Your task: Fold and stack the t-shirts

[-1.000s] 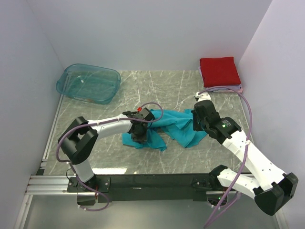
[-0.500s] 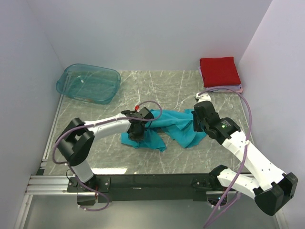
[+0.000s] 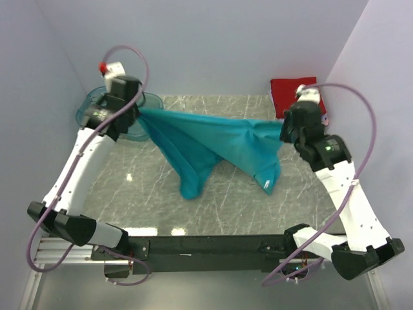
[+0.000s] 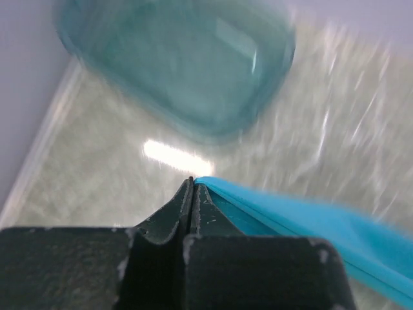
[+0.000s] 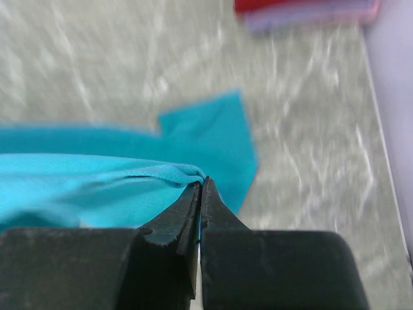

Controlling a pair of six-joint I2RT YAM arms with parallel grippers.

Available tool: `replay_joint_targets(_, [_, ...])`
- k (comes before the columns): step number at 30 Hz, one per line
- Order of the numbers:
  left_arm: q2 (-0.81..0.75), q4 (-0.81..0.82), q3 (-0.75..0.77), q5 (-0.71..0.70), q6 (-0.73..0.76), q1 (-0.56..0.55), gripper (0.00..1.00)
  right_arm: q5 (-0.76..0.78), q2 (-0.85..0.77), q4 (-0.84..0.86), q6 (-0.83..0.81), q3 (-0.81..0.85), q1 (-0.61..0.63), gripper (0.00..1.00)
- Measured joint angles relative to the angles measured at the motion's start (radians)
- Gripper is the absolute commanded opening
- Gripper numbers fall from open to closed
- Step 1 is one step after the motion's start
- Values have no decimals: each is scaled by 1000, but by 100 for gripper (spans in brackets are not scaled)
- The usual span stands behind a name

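The teal t-shirt hangs stretched in the air between my two grippers, its lower folds drooping toward the table. My left gripper is shut on its left end, high above the table's back left; the cloth runs off to the right of the fingertips. My right gripper is shut on the right end; the cloth bunches at its fingertips. A folded red t-shirt lies on a pale lilac one at the back right corner.
A see-through teal plastic tub sits at the back left, partly behind the left arm; it also shows in the left wrist view. The marble table lies below, with walls close on both sides.
Both grippers have risen and pulled far apart, lifting the teal t-shirt off the table and spreading it out between them. Before, it lay crumpled at the table's middle.
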Motion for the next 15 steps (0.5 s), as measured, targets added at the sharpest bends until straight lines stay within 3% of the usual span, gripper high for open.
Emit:
replay_joint_targets(7, [-14, 84, 352, -27, 155, 43, 1, -64, 17, 53, -67, 295, -42, 0])
replay_joint_targets(11, [-135, 165, 337, 16, 220, 42, 1, -113, -74, 93, -120, 338, -42, 0])
replay_joint_targets(15, [-355, 233, 246, 105, 268, 40, 1, -202, -226, 121, -173, 328, -42, 0])
